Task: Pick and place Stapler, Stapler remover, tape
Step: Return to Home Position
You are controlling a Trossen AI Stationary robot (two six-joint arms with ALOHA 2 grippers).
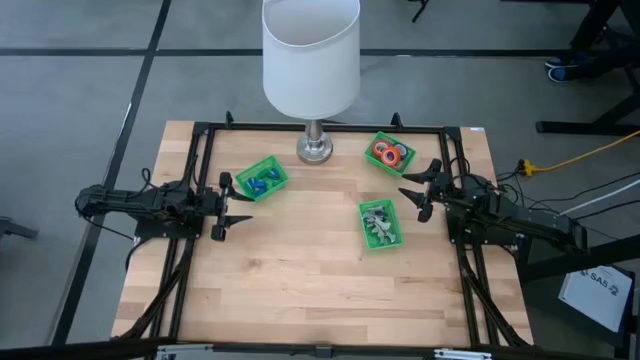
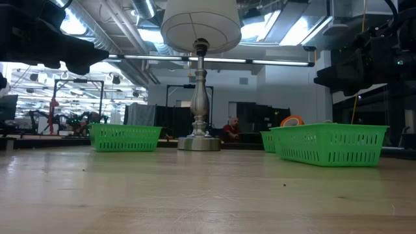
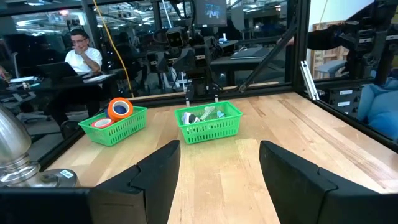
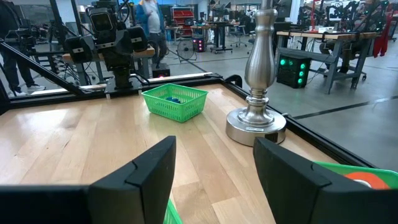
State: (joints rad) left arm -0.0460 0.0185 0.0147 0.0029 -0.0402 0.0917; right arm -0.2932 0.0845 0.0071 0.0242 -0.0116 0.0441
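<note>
Lamp point(image 1: 310, 60): you see a white shade, silvery stem and base.
Bin left of lamp point(image 1: 278, 167): green mesh; your staplers point(image 1: 260, 184) show blue.
Bin right of lamp point(image 1: 408, 163): green mesh; tape point(image 1: 386, 153) orange and red.
Third bin point(image 1: 364, 225), right of lamp, farther from its base: green mesh; staple removers point(image 1: 378, 224) silvery-grey.
Table point(image 1: 300, 285): pale wood strips.

From above, the lamp shade point(image 1: 310, 55) is cropped by the upper edge and covers the upper part of the stem of the lamp point(image 1: 314, 148). The blue staplers point(image 1: 262, 182) in the left bin point(image 1: 254, 166) and the grey stapler removers point(image 1: 378, 228) in the middle bin point(image 1: 363, 226) are too small to count. Seen level with the tabletop point(image 2: 195, 188), mesh walls hide each bin's load; only an orange tape roll point(image 2: 292, 121) peeks over a rim. In the right wrist view a corner cuts the tape bin point(image 4: 348, 168) and the lamp loses its top; in the left wrist view an edge slices its base.
</note>
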